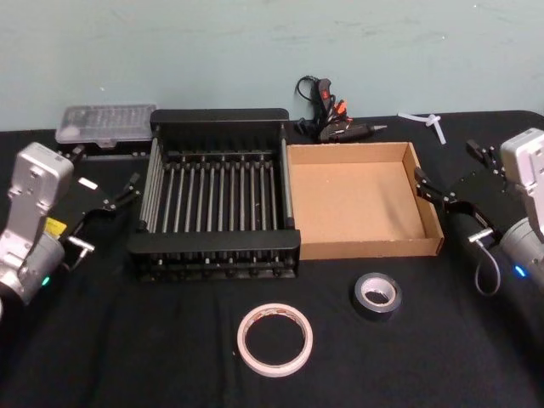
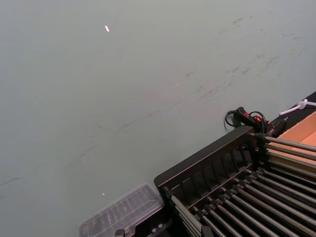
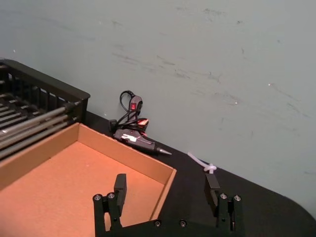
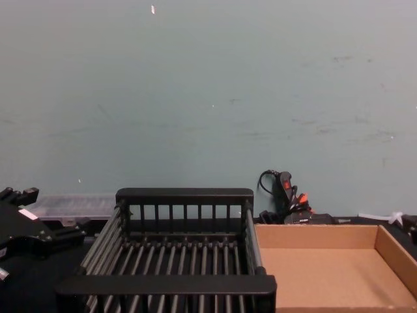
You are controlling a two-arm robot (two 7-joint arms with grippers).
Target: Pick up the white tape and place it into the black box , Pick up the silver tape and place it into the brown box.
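While both tapes lie loose on the desk, the white tape (image 1: pixel 274 339) and silver tape (image 1: pixel 376 294) clear of my spread right fingers (image 1: pixel 437 195), the black box (image 1: pixel 214 249) and brown box (image 1: pixel 362 248) wait empty between my hands, left fingers (image 1: pixel 120 195) apart too.

- Head view looks steeply down from above, taking in the black box (image 1: pixel 217 197), the brown box (image 1: pixel 361 202) and the table's far edge
- Chest view sits low, facing level across both boxes toward the wall (image 4: pixel 208 91)
- Left wrist view angles over the black box's far corner to the wall
- Right wrist view looks close across the brown box's far corner; all share the glue gun (image 3: pixel 134 133)
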